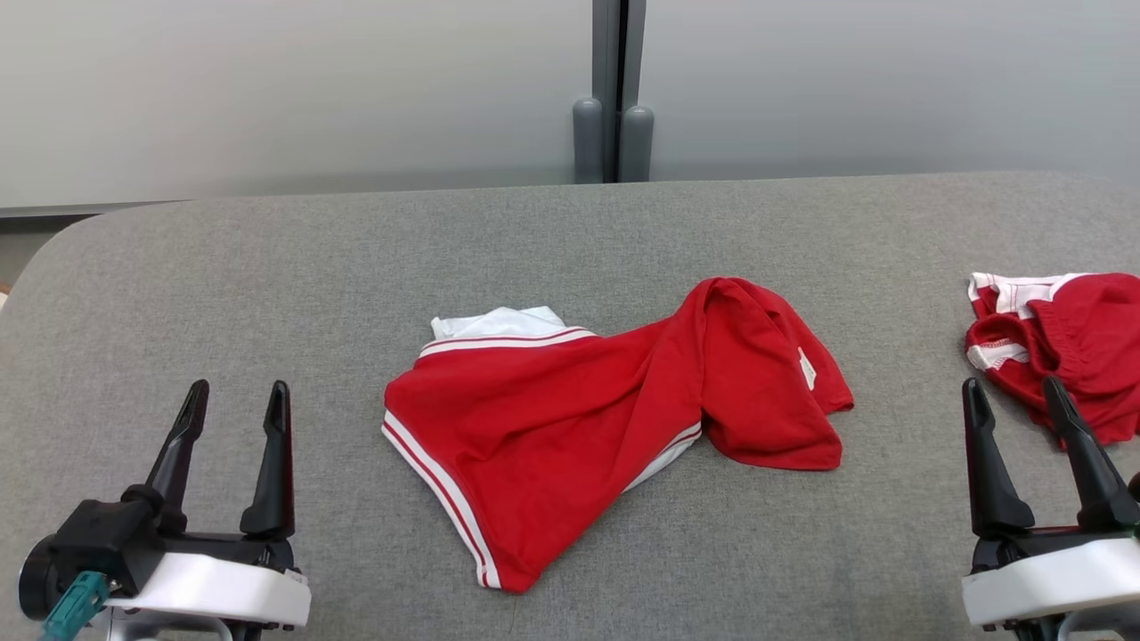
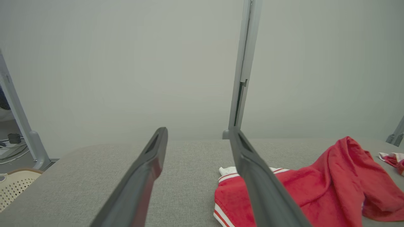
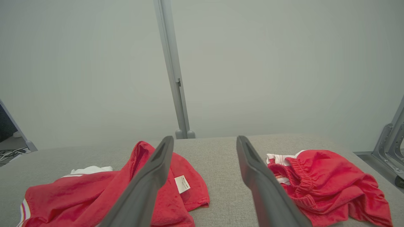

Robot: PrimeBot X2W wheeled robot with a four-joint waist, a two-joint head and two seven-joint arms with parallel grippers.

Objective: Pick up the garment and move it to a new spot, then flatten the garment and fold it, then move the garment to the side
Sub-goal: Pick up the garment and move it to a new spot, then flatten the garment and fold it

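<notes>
My left gripper (image 1: 239,388) sits at the lower left of the head view, its two long dark fingers spread wide and empty. My right gripper (image 1: 1013,383) sits at the lower right, also spread wide and gripping nothing. Both point away from me across a grey cloth-covered table (image 1: 267,267). The red garment (image 1: 552,427) lies in the middle of that table, between my two grippers and apart from both. It is crumpled rather than flat. Its left part spreads fairly smooth, with white stripes along the near edge and a patch of white cloth showing at the far edge. Its right part is bunched into a raised fold that carries a small white label (image 1: 806,368). A second red garment (image 1: 1078,347) with white trim lies in a heap at the table's right edge, just beyond my right gripper's fingertips; I cannot tell whether the fingers touch it. Behind the table stands a plain pale wall with a grey upright post (image 1: 613,89) at its centre. In the left wrist view, a pale perforated basket (image 2: 12,186) shows beyond the table's left corner.
</notes>
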